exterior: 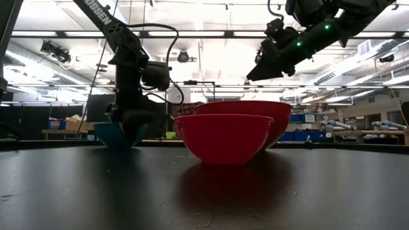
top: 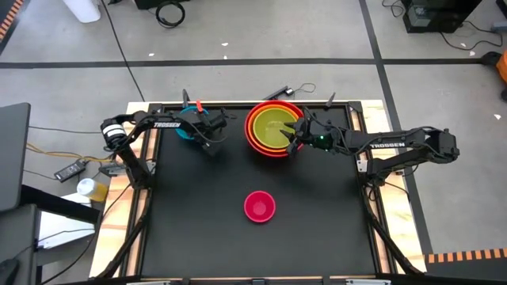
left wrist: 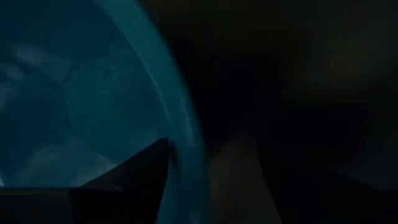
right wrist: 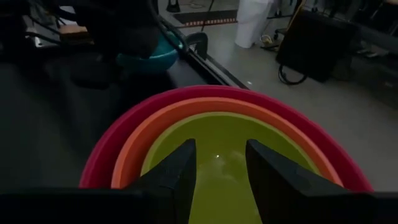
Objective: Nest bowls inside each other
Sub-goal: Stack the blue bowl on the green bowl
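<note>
A blue bowl [top: 187,129] stands at the table's far left. My left gripper [top: 212,133] is down at its right rim, pointing steeply down and open. One finger [left wrist: 140,171] is inside the bowl, and the rim [left wrist: 186,130] passes between the fingers. A yellow-green bowl [top: 276,127] sits in an orange bowl [top: 255,136], which sits in a red bowl [top: 273,153], far centre. My right gripper [right wrist: 217,165] hovers open over the stack's right side, holding nothing. A magenta-pink bowl [top: 259,207] stands alone, upright, near the table's middle. My left gripper has one finger [left wrist: 140,171] inside the blue bowl, close to the inner side of its rim [left wrist: 180,155]. The other finger is lost in the dark outside the wall. Whether either finger touches the bowl I cannot tell. The bowl stands on the table.
The black table has a wooden frame [top: 142,198] along its sides. In the low view the magenta-pink bowl [exterior: 223,137] stands in front of the red bowl [exterior: 278,115]. Cables and a bottle [top: 91,188] lie beyond the table's left edge.
</note>
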{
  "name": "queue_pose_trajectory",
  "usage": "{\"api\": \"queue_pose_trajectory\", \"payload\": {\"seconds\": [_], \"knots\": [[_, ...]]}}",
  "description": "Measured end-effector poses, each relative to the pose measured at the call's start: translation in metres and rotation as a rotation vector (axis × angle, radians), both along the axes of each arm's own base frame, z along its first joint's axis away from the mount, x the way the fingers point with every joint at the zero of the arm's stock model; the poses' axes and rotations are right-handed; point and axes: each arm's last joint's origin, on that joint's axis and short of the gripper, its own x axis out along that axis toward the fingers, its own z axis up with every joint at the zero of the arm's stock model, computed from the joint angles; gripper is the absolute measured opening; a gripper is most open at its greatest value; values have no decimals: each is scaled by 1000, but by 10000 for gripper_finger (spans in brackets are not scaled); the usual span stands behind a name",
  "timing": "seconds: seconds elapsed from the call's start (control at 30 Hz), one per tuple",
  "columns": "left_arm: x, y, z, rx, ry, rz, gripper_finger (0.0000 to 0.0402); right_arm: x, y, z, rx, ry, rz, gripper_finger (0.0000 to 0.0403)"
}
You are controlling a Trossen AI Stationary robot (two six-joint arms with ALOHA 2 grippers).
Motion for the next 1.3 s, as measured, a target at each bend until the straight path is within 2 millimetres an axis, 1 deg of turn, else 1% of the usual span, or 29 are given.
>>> {"api": "queue_pose_trajectory", "payload": {"seconds": [0.07,0.17,0.23,0.33,0.43,0.47,0.53,0.6,0.73,0.83,0.9,1.0,1.07,1.1,1.2,1.3], "knots": [[1,1,2,4,-1,-17,250,0,0,0,-3,2,1,147],[4,2,4,11,-1,-64,217,0,0,1,-22,6,8,147],[5,2,4,16,-2,-86,179,0,-2,2,-32,0,6,147],[6,2,4,22,4,-135,107,0,-4,2,-36,-2,-1,147],[9,-4,5,35,47,-234,30,-1,-7,2,-36,-1,-13,147],[12,-7,7,54,52,-272,18,-2,-8,2,-36,-1,-17,147],[16,-17,10,107,93,-334,15,-2,-9,2,-19,-11,-21,147],[21,-31,17,154,131,-421,17,-2,-11,2,44,-50,-15,147],[38,-64,42,258,130,-623,15,-1,-12,4,176,-145,54,147],[51,-92,59,352,116,-846,15,1,-11,10,199,-212,102,147],[60,-110,66,413,124,-1033,19,4,-8,14,189,-254,149,147],[69,-132,68,486,220,-1331,24,7,-6,23,141,-296,185,147],[74,-143,69,543,241,-1460,25,10,-6,32,138,-294,183,147],[77,-147,70,570,235,-1481,25,11,-7,37,142,-276,181,147],[83,-154,77,692,220,-1433,26,17,-8,49,139,-181,180,150],[84,-160,80,774,297,-1437,26,24,-6,53,114,-64,193,160]]}}
